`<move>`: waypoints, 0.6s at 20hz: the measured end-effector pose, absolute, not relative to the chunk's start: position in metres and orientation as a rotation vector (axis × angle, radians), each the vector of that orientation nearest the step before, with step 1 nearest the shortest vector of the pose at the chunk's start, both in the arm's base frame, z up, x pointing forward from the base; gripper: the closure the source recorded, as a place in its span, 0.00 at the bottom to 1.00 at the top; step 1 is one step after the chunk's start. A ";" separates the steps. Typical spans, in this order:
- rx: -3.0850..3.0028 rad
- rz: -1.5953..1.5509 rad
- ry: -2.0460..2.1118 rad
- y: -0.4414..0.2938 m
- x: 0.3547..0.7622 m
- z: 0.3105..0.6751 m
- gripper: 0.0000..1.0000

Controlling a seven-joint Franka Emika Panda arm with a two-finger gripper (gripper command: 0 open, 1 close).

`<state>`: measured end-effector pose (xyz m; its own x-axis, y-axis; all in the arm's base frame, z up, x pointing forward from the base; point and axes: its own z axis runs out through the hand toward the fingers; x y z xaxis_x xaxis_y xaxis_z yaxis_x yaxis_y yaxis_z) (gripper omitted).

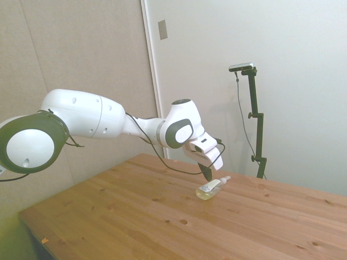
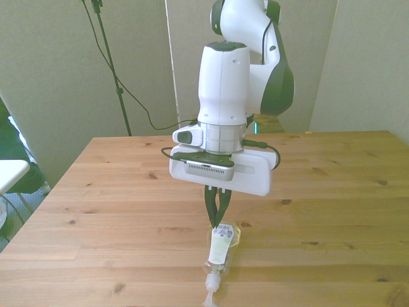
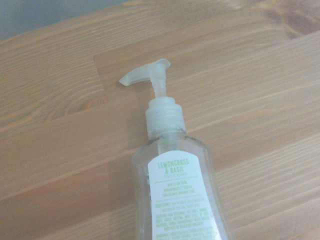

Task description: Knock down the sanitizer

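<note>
The sanitizer (image 2: 219, 251) lies flat on the desk (image 2: 332, 192), near the front view's bottom edge, pump end pointing to six o'clock (label side up). The claw (image 2: 216, 220) hangs at its twelve o'clock, tips by the bottle's base.

clear glossy plastic sanitizer (image 3: 175, 175); matt grained wooden table (image 2: 332, 192).

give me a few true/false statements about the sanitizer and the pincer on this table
1. The sanitizer stands upright. False: it lies on its side on the wooden table.
2. The pincer is over the bottle's base end. True.
3. The white pump top points toward the robot's base. False: it points away, toward the table's near edge in the front view.
4. The label faces up. True.
5. The pincer is wide open. False: its fingertips are nearly together.
</note>
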<state>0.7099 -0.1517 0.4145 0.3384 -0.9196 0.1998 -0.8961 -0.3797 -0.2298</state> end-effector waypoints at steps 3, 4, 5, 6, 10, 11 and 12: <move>-2.496 -0.457 1.703 -0.152 0.712 0.414 1.00; -2.493 -0.458 1.704 -0.152 0.712 0.416 0.00; -2.488 -0.457 1.705 -0.153 0.712 0.416 0.00; -2.488 -0.456 1.703 -0.154 0.711 0.417 0.00; -2.510 -0.427 1.675 -0.150 0.700 0.416 0.00; -2.517 -0.417 1.667 -0.147 0.696 0.418 0.00; -2.522 -0.407 1.660 -0.143 0.690 0.419 0.00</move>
